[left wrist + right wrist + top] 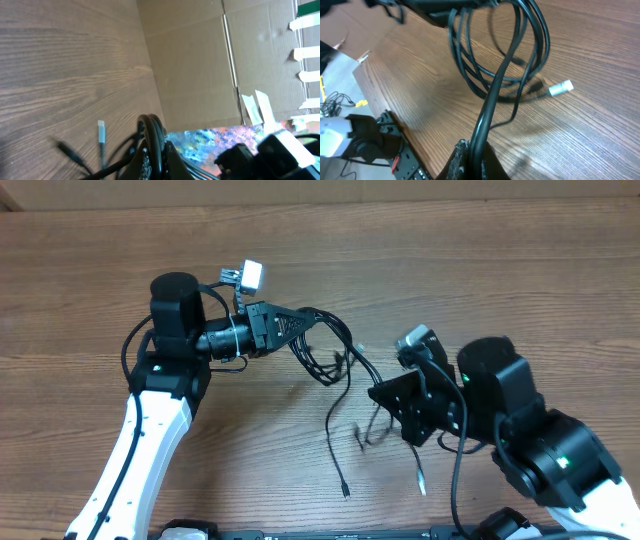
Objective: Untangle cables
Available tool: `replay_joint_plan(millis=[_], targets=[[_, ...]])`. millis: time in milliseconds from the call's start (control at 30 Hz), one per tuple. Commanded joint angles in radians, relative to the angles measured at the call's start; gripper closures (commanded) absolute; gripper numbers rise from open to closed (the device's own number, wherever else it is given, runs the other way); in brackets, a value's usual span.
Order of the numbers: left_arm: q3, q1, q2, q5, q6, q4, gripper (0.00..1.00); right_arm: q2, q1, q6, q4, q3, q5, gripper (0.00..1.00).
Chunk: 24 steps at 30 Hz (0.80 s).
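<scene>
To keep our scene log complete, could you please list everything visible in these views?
cables: apparently two, black, tangled loops strung between both grippers, ends dangling
silvery plug: one, silver, on a dangling cable end
table: one, brown wood grain, beneath everything
cardboard wall: one, tan, beyond the table edge
left arm: one, white and black, left side
right arm: one, white and black, right side
left gripper: one, black, shut on the cables
right gripper: one, black, shut on the cables
</scene>
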Motion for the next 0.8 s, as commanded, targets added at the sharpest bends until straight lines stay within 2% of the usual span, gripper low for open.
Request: replay_joint_plan(millis=[0, 33, 67, 100, 133, 167, 367, 533, 767], targets=[[0.009, 0.006, 0.022, -0.029, 0.019, 0.005, 0.96, -0.023, -0.004, 0.001, -0.015, 0.004, -0.044, 0.94], [0.009, 0.006, 0.022, -0.018, 0.018, 0.008, 0.96, -0.016, -0.004, -0.001, -0.021, 0.003, -0.039, 0.77], [0.009, 0.006, 0.02, -0.002, 0.014, 0.018, 0.96, -0.005, -0.002, -0.001, -0.031, 0.003, -0.031, 0.48], [0.009, 0.006, 0.02, 0.018, 0.006, 0.033, 0.96, 0.009, -0.002, -0.001, -0.041, 0.003, -0.027, 0.23], [0.009, 0.006, 0.02, 0.037, -0.003, 0.047, 0.96, 0.023, -0.001, -0.001, -0.052, 0.003, -0.027, 0.09], [0.009, 0.006, 0.02, 0.053, -0.017, 0.064, 0.96, 0.04, 0.0, 0.0, -0.064, 0.003, -0.029, 0.0], [0.009, 0.007, 0.02, 0.078, -0.086, 0.169, 0.96, 0.143, 0.068, -0.001, -0.071, 0.003, -0.01, 0.0], [0.009, 0.007, 0.02, 0.104, -0.138, 0.232, 0.96, 0.232, 0.127, 0.0, 0.036, 0.003, 0.194, 0.0], [0.009, 0.01, 0.02, 0.183, -0.192, 0.317, 0.96, 0.391, 0.127, 0.021, 0.111, 0.003, 0.203, 0.0]])
